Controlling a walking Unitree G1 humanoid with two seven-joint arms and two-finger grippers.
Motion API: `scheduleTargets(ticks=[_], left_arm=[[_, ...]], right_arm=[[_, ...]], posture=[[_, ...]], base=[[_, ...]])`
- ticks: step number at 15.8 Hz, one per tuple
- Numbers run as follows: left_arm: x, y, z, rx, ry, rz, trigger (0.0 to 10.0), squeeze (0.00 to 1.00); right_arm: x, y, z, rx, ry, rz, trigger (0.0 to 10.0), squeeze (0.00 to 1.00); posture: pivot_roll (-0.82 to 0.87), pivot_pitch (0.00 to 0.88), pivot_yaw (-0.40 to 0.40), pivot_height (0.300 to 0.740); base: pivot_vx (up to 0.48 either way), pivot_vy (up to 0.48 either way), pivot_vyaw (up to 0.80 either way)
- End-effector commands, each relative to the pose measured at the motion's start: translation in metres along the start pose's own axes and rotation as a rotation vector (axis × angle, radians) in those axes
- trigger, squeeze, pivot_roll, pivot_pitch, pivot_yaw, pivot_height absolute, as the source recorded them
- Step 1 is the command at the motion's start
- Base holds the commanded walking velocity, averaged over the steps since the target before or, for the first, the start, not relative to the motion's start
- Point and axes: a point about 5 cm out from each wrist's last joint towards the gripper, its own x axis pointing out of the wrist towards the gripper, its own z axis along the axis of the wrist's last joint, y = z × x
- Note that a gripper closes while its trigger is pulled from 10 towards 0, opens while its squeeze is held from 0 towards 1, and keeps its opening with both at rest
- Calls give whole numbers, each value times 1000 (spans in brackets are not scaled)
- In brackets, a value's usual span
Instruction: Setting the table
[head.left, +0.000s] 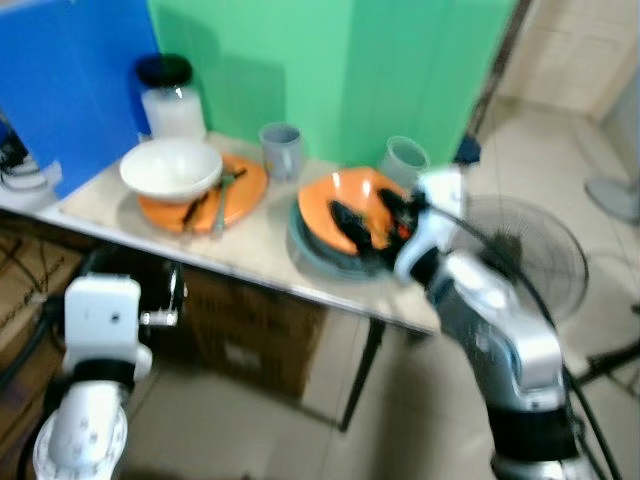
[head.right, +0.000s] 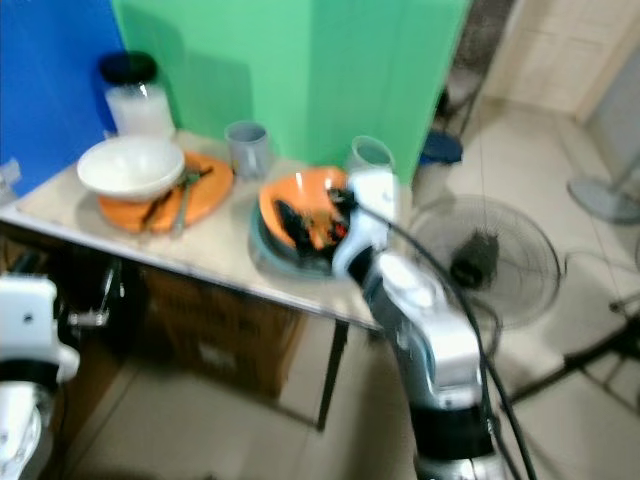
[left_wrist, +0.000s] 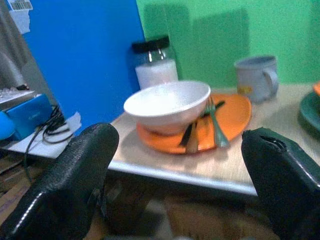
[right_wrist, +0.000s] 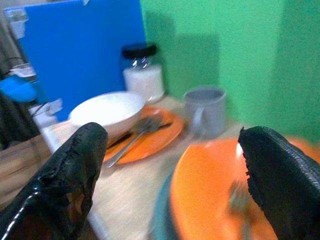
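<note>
The right gripper (head.left: 368, 228) hovers with fingers spread over the round orange plate (head.left: 345, 195) stacked on a dark green plate (head.left: 305, 250) near the pale table's (head.left: 250, 250) front edge. The left gripper (left_wrist: 180, 190), also spread, sits in front of that edge, facing the white bowl (left_wrist: 167, 102).

Bare surface (head.left: 255, 245) is lying open between the orange plate (head.left: 205, 195) and the stacked plates (head.left: 340, 235); two mugs (head.left: 281, 150) and a jar (head.left: 170, 98) are blocking the back edge.
</note>
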Motion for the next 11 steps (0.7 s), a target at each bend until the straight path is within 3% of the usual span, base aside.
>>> scheduleTargets(ticks=[1, 4, 7, 9, 11], left_arm=[[1, -6, 5, -5, -16, -37, 10000, 0], [3, -11, 10, 16, -30, -95, 10000, 0], [6, -19, 16, -19, -23, -200, 10000, 0], [6, -36, 26, -48, -25, -395, 10000, 0], [5, -44, 31, -33, -25, -524, 10000, 0]], right_arm=[[-6, -12, 4, 3, 16, -50, 10000, 0], [-1, -15, 14, -17, 85, -40, 10000, 0], [4, -22, 26, -127, 240, -27, 10000, 0], [10, -28, 30, -157, 425, -27, 10000, 0], [17, -29, 34, -155, 476, -47, 10000, 0]], posture=[[3, 6, -23, 740], [6, 2, -27, 740], [2, 0, -34, 740], [-2, 0, -43, 740], [-1, 0, -50, 740]], base=[[364, 0, 0], [360, 0, 0], [102, 0, 0], [0, 0, 0], [0, 0, 0]])
